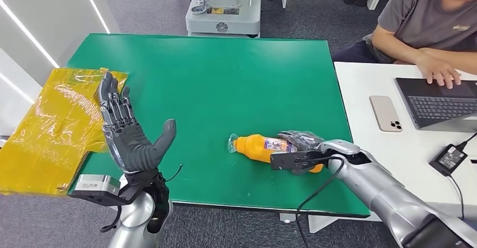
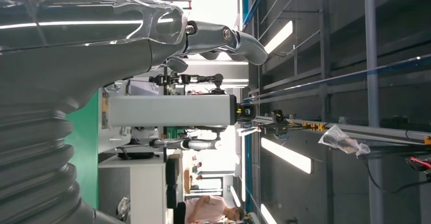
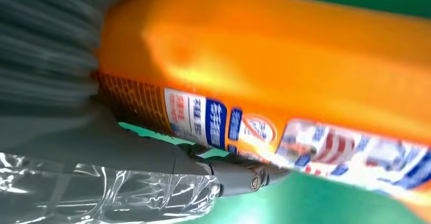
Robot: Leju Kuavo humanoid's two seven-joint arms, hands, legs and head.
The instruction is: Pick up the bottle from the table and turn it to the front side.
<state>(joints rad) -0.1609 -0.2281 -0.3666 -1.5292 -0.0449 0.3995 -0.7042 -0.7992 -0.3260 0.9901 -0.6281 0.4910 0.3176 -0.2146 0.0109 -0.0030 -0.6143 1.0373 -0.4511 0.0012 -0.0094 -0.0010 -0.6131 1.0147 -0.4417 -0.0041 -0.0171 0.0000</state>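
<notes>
From the head view, the orange bottle (image 1: 260, 147) lies on its side near the front edge of the green table (image 1: 225, 79), its base under the right hand (image 1: 301, 147), whose open fingers lie along its far side. The left hand (image 1: 126, 132) is raised at the front left corner, fingers spread, holding nothing. From the left wrist, that hand's fingers jut into open air. From the right wrist, the bottle's label (image 3: 223, 125) faces the fingers (image 3: 167, 158)

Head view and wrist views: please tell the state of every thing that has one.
bottle: lying on its side on the green table
right hand: open beside the bottle
left hand: raised, fingers apart, holding nothing
laptop: open
phone: lying back side up
</notes>
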